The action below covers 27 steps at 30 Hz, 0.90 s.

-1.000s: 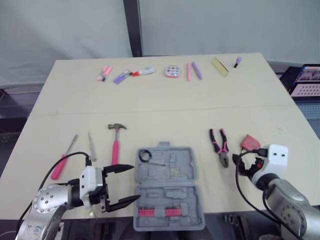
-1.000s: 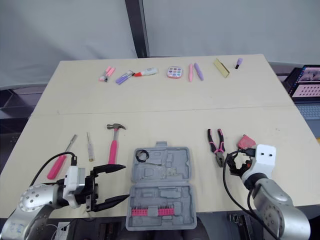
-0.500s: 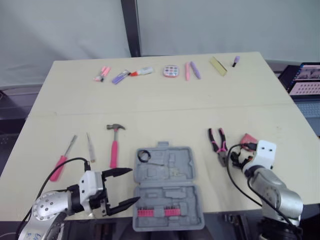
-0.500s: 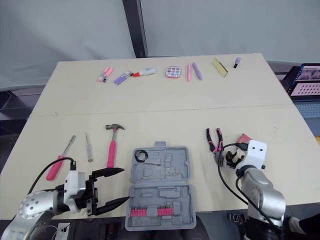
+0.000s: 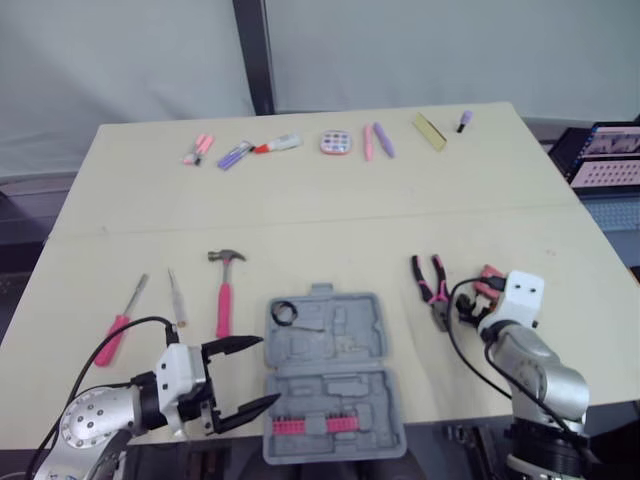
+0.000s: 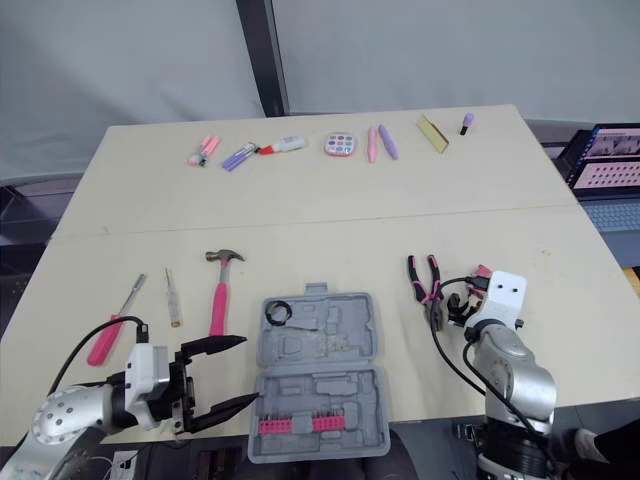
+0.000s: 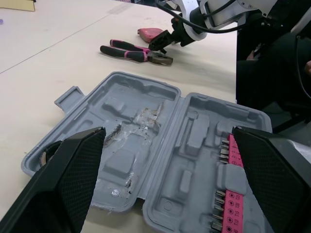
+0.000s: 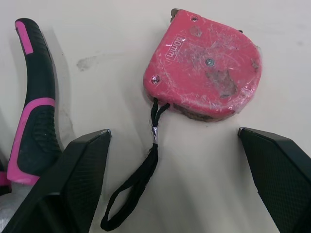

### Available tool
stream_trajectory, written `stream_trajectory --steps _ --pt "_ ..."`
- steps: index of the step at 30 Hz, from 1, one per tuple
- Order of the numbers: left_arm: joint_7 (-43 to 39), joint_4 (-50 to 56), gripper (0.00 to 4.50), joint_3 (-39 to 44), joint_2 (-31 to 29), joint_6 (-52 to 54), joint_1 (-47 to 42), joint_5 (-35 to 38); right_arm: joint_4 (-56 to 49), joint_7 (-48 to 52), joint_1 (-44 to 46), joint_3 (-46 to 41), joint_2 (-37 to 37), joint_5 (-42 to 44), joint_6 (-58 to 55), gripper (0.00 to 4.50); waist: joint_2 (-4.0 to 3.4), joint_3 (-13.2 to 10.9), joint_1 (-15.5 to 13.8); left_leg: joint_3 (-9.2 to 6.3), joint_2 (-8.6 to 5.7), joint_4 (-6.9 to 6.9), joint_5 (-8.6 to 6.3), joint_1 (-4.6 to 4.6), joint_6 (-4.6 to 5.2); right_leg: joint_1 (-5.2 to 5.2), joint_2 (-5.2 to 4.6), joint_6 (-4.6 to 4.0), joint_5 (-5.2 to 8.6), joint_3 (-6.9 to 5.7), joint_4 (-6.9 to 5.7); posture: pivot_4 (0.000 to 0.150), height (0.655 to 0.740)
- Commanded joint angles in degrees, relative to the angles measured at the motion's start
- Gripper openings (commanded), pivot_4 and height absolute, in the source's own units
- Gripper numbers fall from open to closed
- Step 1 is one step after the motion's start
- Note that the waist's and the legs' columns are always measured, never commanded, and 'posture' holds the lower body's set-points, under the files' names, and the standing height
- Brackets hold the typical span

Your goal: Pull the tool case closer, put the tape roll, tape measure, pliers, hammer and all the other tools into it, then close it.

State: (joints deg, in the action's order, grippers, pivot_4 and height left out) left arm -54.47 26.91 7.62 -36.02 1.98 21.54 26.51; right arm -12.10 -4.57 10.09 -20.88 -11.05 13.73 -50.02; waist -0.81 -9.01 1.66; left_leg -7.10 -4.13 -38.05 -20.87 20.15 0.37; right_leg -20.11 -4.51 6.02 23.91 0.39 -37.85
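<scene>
Case [image 5: 335, 378]: lay open at 6 o'clock on the table [image 5: 320, 215], roll [image 5: 288, 312] inside.
Left gripper [image 5: 270, 369]: spread wide at the case's 9 o'clock, seemingly to drag it.
Hammer [image 5: 224, 290]: lay loose at 10 o'clock.
Left wrist: case sat between the fingers, pliers [image 7: 136, 52] beyond.
Right gripper [image 8: 173, 132]: spread wide, aimed at measure [image 8: 204, 68]; the pliers handle beside it might crowd the grasp.

black two-fingered left gripper [image 5: 268, 370] points toward the robot's right, fingers wide apart; black two-fingered right gripper [image 8: 173, 132] tilts downward, fingers spread wide.
</scene>
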Motion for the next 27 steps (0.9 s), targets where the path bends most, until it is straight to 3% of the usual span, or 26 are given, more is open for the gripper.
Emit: stream_trajectory --steps 1,5,8,14,27 --pt "0.75 2.69 4.50 0.81 -0.26 0.25 0.85 0.36 0.74 -0.81 0.14 0.04 0.51 -0.69 0.37 4.44 0.01 0.01 0.00 0.00 0.00 0.00 0.00 0.00 0.00 0.00 0.00 0.00 0.00 0.00 0.01 0.150 0.7400" --pt "1.28 3.37 4.50 0.86 -0.23 0.78 1.06 0.31 1.10 -0.97 0.27 0.04 0.72 -1.16 0.25 4.44 0.02 0.03 0.02 0.00 0.00 0.00 0.00 0.00 0.00 0.00 0.00 0.00 0.00 0.00 0.00 0.150 0.7400" --pt "1.82 4.10 4.50 0.83 -0.16 1.32 1.29 0.32 1.21 -1.11 0.38 0.17 0.76 -1.38 0.22 3.22 0.01 0.03 0.01 0.00 0.00 0.00 0.00 0.00 0.00 0.00 0.00 0.00 0.00 0.00 -0.01 0.150 0.7400" --pt "3.09 5.63 4.50 0.73 -0.22 2.73 1.32 0.49 1.64 -1.52 0.60 0.26 0.80 -1.87 0.14 0.22 0.04 0.04 -0.25 -0.06 -0.06 -0.02 0.00 0.00 0.00 0.03 -0.04 0.00 0.00 0.02 0.01 0.150 0.7400" --pt "5.43 9.87 4.50 0.56 -0.72 8.25 -0.53 1.56 -2.02 0.64 -1.93 1.58 -1.35 -1.98 -2.14 0.09 0.03 0.05 -0.29 -0.08 -0.07 -0.02 0.00 0.01 0.00 0.06 -0.04 0.00 0.00 0.02 0.01 0.150 0.7400"
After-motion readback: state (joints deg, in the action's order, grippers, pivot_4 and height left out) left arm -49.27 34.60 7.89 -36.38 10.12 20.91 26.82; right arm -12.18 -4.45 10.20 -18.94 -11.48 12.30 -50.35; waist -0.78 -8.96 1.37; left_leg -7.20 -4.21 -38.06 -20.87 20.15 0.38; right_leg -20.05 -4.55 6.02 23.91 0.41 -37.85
